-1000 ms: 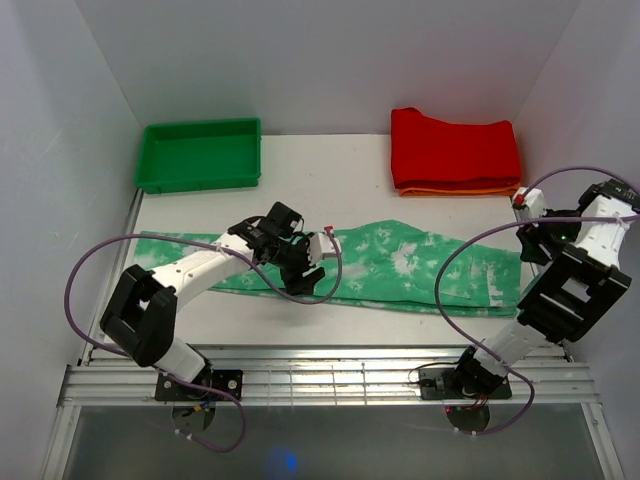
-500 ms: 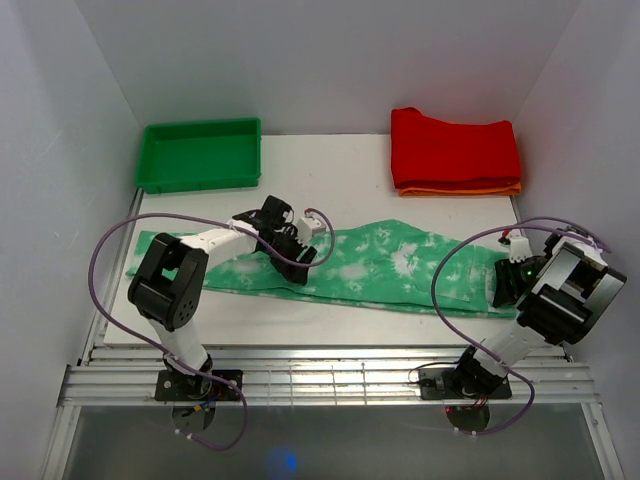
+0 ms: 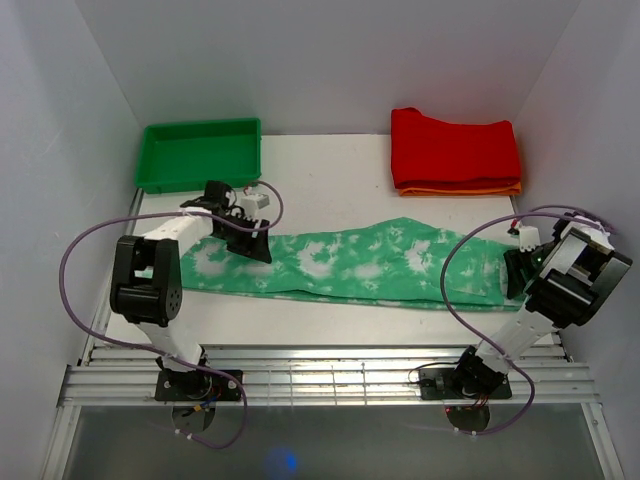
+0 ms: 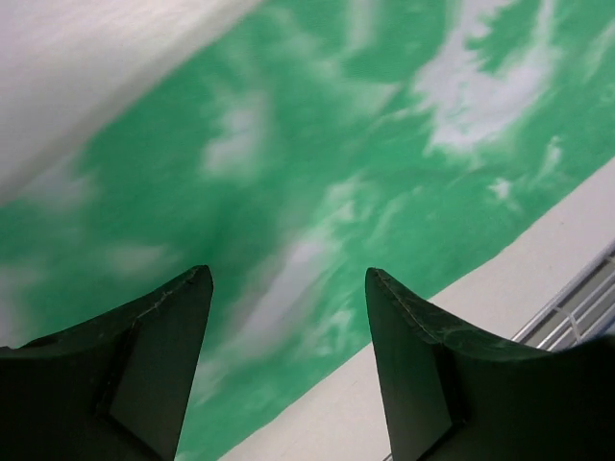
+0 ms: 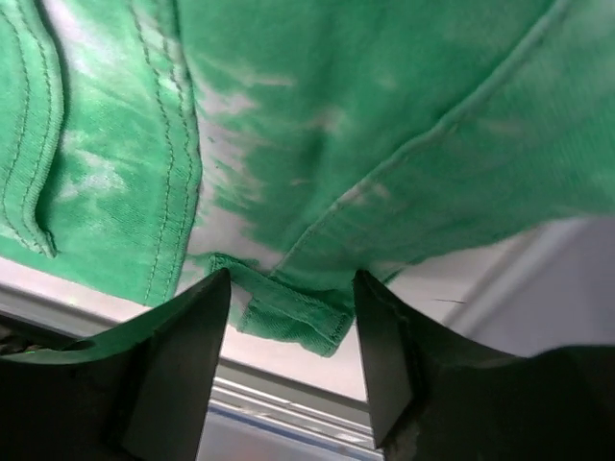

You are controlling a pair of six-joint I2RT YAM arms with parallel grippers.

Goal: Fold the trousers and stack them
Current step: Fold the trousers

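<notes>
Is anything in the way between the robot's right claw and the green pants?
No, nothing visible. The right gripper hangs open just above a corner of the trousers, with only that cloth under it.

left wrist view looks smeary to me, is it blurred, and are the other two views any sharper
Left wrist: the print on the trousers is smeared into streaks, worst at upper left, while the fingers are crisp. Right wrist: sharp, with the stitching and hem readable. Top external: sharp and evenly lit, with soft shadows and a small blue glare spot near the bottom edge.
</notes>
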